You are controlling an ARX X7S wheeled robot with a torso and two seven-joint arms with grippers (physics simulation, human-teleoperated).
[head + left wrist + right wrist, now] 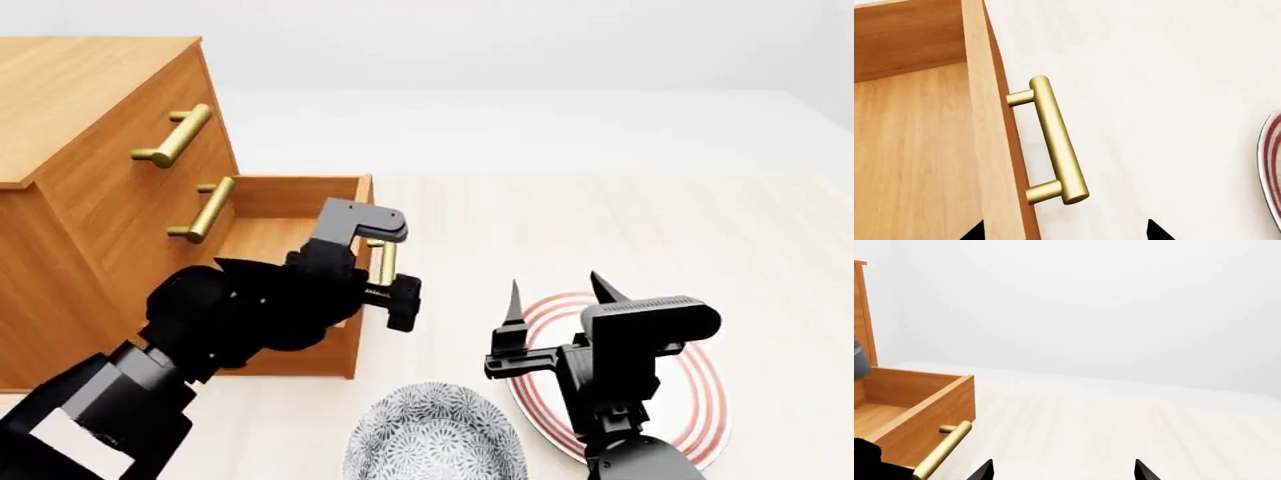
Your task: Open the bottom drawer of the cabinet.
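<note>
The orange-brown cabinet stands at the left. Its bottom drawer is pulled well out, and the wooden inside shows. In the left wrist view the drawer's brass bar handle runs along the drawer front. My left gripper is open, its black fingertips a little short of the handle, one over the drawer's inside and one over the floor. In the head view the left gripper sits at the drawer's front, right by the handle. My right gripper is open and empty above the plate.
A red-ringed plate lies on the pale floor under the right arm. A grey patterned bowl sits just in front of the drawer. The two upper drawers with brass handles are shut. The right wrist view shows the open drawer.
</note>
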